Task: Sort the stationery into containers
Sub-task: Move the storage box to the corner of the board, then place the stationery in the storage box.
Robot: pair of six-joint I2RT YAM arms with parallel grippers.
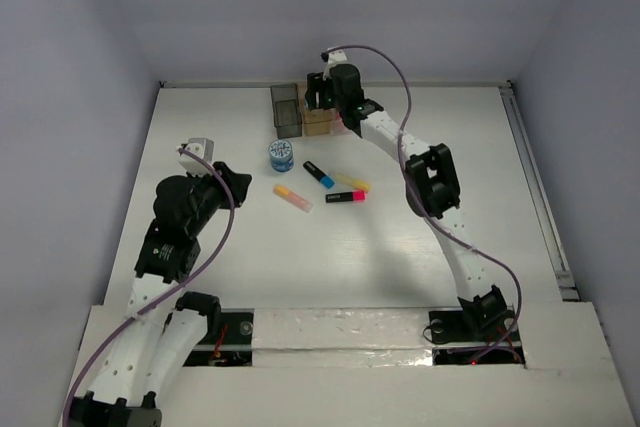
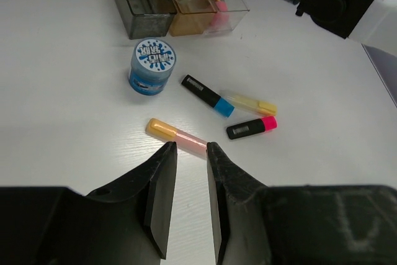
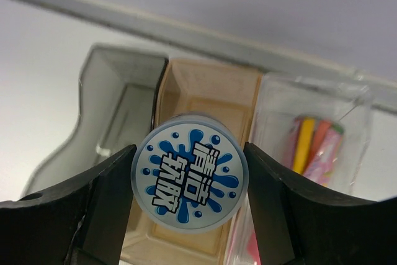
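My right gripper (image 3: 190, 175) is shut on a round blue-white tub (image 3: 190, 170), held lid-up over the amber bin (image 3: 211, 88), between the dark grey bin (image 3: 118, 100) and the clear bin (image 3: 310, 107). The clear bin holds pink and yellow stick-shaped items (image 3: 316, 147). A second tub (image 2: 152, 66) stands on the table. Near it lie a blue highlighter (image 2: 208, 96), a yellow one (image 2: 251, 103), a red-pink one (image 2: 251, 128) and an orange-yellow one (image 2: 177, 136). My left gripper (image 2: 190, 147) hovers just short of the orange-yellow one, jaws narrowly apart and empty.
The three bins (image 1: 300, 115) sit at the table's far edge by the back wall. A small grey-white box (image 1: 198, 150) is fixed on the left arm's wrist. A rail (image 1: 535, 187) runs along the table's right side.
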